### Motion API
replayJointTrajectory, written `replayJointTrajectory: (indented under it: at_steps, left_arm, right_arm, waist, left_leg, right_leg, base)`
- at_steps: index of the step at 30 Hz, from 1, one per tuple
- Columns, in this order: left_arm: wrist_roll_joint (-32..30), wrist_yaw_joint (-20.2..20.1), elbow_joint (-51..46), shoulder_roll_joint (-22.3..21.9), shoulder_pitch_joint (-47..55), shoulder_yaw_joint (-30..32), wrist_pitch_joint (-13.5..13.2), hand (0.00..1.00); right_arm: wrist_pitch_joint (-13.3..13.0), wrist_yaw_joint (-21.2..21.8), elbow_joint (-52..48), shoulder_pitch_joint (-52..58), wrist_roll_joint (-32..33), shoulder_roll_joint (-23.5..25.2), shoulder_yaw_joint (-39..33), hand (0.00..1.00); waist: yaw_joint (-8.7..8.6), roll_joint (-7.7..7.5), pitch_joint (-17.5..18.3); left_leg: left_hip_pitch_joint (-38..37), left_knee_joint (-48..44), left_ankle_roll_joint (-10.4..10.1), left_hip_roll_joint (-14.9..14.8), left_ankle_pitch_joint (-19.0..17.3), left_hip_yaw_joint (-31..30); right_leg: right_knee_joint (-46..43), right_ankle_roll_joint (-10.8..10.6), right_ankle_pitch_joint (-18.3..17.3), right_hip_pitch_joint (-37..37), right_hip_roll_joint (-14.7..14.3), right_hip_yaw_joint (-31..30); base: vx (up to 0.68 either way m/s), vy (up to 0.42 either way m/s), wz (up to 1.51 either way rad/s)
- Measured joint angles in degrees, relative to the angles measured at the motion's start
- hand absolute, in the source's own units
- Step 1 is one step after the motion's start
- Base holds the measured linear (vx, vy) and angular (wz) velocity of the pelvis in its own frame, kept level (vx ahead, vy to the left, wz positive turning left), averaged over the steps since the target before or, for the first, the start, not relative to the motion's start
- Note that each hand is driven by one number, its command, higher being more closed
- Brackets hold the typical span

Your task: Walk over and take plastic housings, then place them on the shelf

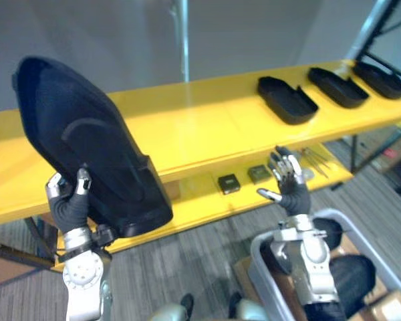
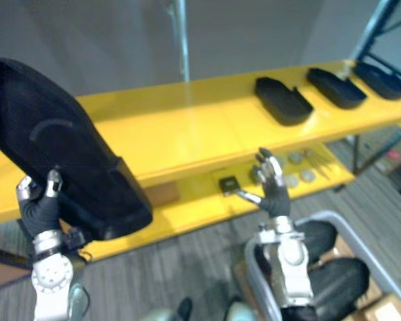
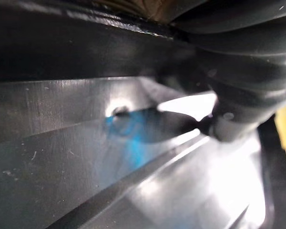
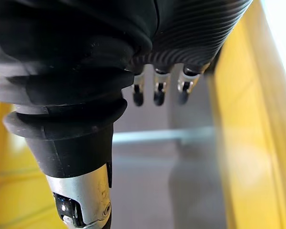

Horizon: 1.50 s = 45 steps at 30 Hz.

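A large black plastic housing (image 1: 87,144) is raised, tilted, in front of the left part of the yellow shelf (image 1: 194,127). My left hand (image 1: 68,200) is shut on its lower edge, thumb and fingers pinching it; its glossy inner wall (image 3: 86,157) shows in the left wrist view. Three more black housings lie on the shelf's top level at the right: one (image 1: 286,98), a second (image 1: 337,85) and a third (image 1: 381,79). My right hand (image 1: 287,177) is open and holds nothing, raised in front of the lower level, its fingers (image 4: 157,90) straight.
The lower yellow level (image 1: 207,200) holds small dark square parts (image 1: 228,183), round metal discs (image 2: 301,175) and thin metal tools (image 1: 315,159). A grey bin (image 1: 334,267) with dark housings stands at the lower right. A metal post (image 1: 184,40) rises behind the shelf.
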State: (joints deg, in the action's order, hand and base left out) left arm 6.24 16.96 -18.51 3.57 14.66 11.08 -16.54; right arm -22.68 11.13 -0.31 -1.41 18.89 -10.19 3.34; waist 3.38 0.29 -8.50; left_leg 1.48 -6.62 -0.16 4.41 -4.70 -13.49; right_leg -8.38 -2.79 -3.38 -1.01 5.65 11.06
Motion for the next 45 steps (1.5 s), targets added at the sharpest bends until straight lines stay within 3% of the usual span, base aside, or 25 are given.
replayJointTrajectory:
  at_steps: [3, 8, 11, 12, 13, 14, 15, 18, 21, 30, 31, 37, 39, 45]
  left_arm:
    - [0.0, -0.8, -0.1, -1.0, 1.0, -0.6, 0.1, 1.00]
    - [0.2, -2.3, -0.2, -1.9, 1.1, -1.2, 0.1, 1.00]
    - [0.2, -2.3, -0.9, -1.8, 0.7, -3.0, -0.2, 1.00]
    - [0.1, -2.4, -0.9, -1.8, 0.1, -3.9, -0.2, 1.00]
    - [-0.1, -2.6, -0.8, -1.7, -1.6, -5.8, -0.2, 1.00]
    - [-0.5, -2.7, -0.2, -1.6, -3.6, -7.6, -0.4, 1.00]
    - [-0.6, -2.9, 0.0, -1.6, -4.3, -8.1, -0.5, 1.00]
    - [-0.7, -3.6, 0.2, -0.4, -6.1, -9.3, -0.5, 1.00]
    - [-0.4, -4.1, 0.2, 0.7, -4.5, -9.3, -0.5, 1.00]
    - [-2.8, -4.2, -4.7, 0.5, -1.3, -3.0, -4.2, 1.00]
    - [-2.3, -4.2, -5.8, -1.8, -1.4, -0.7, -4.5, 1.00]
    - [-2.2, -4.2, -5.9, -1.8, -1.8, -0.7, -4.5, 1.00]
    - [-2.0, -4.2, -5.9, -1.8, -2.4, -0.7, -4.4, 1.00]
    - [-1.7, -4.1, -5.8, -1.7, -2.2, 0.1, -4.0, 1.00]
  right_arm:
    - [1.3, 0.2, 0.2, -1.7, 1.6, -1.4, 0.1, 0.00]
    - [1.3, -0.4, 0.9, -3.9, 1.7, -1.4, 0.1, 0.00]
    - [1.1, -1.3, 0.8, -3.2, 1.6, -0.8, -0.3, 0.00]
    - [1.1, -1.4, 0.7, -2.6, 1.6, -0.4, -0.9, 0.00]
    - [1.0, -1.5, 0.2, -0.9, 1.5, 0.4, -2.1, 0.00]
    - [0.9, -2.6, 0.3, 0.9, 0.9, 0.7, -3.2, 0.00]
    - [0.9, -3.1, 0.3, 1.5, 0.5, 0.8, -3.6, 0.00]
    - [0.9, -5.1, -1.6, 3.4, -0.2, 3.3, -3.8, 0.00]
    - [0.8, -5.6, -1.6, 3.7, -0.2, 4.3, -3.8, 0.00]
    - [0.8, -6.3, -3.9, 7.8, 0.6, 6.7, -6.1, 0.00]
    - [0.8, -8.8, -4.1, 7.8, 0.6, 8.6, -9.1, 0.00]
    - [0.8, -8.8, -4.3, 8.1, 0.6, 8.6, -9.4, 0.00]
    - [0.8, -9.6, -4.3, 8.2, 0.5, 8.5, -10.2, 0.00]
    - [1.0, -12.8, -5.0, 12.4, 0.1, 8.7, -11.3, 0.00]
  waist:
    - [0.87, 1.17, 0.8]
    - [1.57, 1.07, 0.8]
    - [1.03, 0.76, 1.4]
    - [0.31, 0.75, 1.4]
    - [-1.54, 1.11, 1.7]
    - [-2.47, 1.19, 1.7]
    - [-2.71, 1.33, 1.8]
    - [-2.82, 0.38, 2.4]
    - [-2.67, 0.33, 2.4]
    - [-4.17, 0.17, 2.8]
    - [-4.39, -0.69, 2.4]
    - [-4.45, -1.01, 0.8]
    - [-4.32, -1.45, -1.3]
    - [-4.43, -0.44, -2.4]
  left_leg:
    - [0.0, 0.4, -1.2, -2.0, 0.7, 1.9]
    - [-1.7, 0.9, -1.2, -2.9, 0.7, 4.1]
    - [-2.4, 1.3, -1.2, -2.6, 0.7, 6.1]
    - [-2.4, 1.7, -1.2, -2.5, 0.6, 8.9]
    - [-1.6, 2.3, -0.1, -4.3, -1.5, 17.2]
    - [-1.4, 1.2, 0.1, -6.6, -0.6, 25.1]
    - [-1.4, 1.0, 0.0, -6.6, 0.3, 26.6]
    - [-1.7, 2.0, 0.6, -3.1, 1.5, 25.2]
    - [-2.5, 3.8, 1.1, -2.3, 2.4, 25.3]
    - [-5.6, 8.5, 1.2, -2.6, 4.2, 27.8]
    - [-7.3, 11.2, 1.3, -2.5, 5.0, 28.5]
    - [-6.3, 9.8, 1.4, -2.6, 5.0, 28.4]
    - [-5.3, 7.2, 1.9, -2.7, 4.6, 28.3]
    - [-5.7, 6.0, 1.7, -3.6, 3.1, 30.1]
  right_leg:
    - [3.7, 0.2, 0.7, 3.0, -1.8, 2.5]
    - [4.2, 0.2, 0.6, 4.5, -2.4, 2.5]
    - [4.9, 0.3, 0.6, 6.1, -1.7, 3.2]
    - [5.1, 0.3, 0.6, 6.8, -1.2, 4.2]
    - [5.3, 0.6, 0.4, 7.7, -0.7, 6.8]
    - [4.7, 0.4, 0.1, 8.3, -0.1, 8.8]
    - [3.9, -0.1, -0.3, 8.3, 0.4, 9.5]
    - [2.6, -0.7, -2.9, 8.1, 3.5, 9.3]
    - [2.8, -0.9, -3.1, 8.1, 4.1, 9.1]
    - [4.1, -2.2, -1.9, 8.1, 3.2, 5.9]
    - [6.2, -2.0, -0.9, 9.0, 2.4, 4.7]
    - [6.4, -2.1, -0.9, 8.8, 2.6, 4.7]
    - [6.4, -2.1, -0.6, 8.9, 2.7, 4.6]
    - [6.6, -2.1, -0.2, 7.8, 2.0, 1.1]
  base:
    - [0.23, -0.153, 0.46]
    - [0.13, -0.034, 0.06]
    - [0.08, 0.039, 0.08]
    - [0.02, 0.062, 0.76]
    - [0.01, 0.099, 1.11]
    - [0.01, 0.083, 1.06]
    - [0.01, 0.138, 0.67]
    - [0.01, 0.146, 0.32]
    - [-0.03, 0.067, 0.03]
    - [-0.02, -0.002, -0.17]
    - [0.01, 0.000, -0.05]
    - [0.00, 0.000, 0.01]
    - [0.00, 0.000, 0.00]
    - [-0.01, 0.014, -0.29]
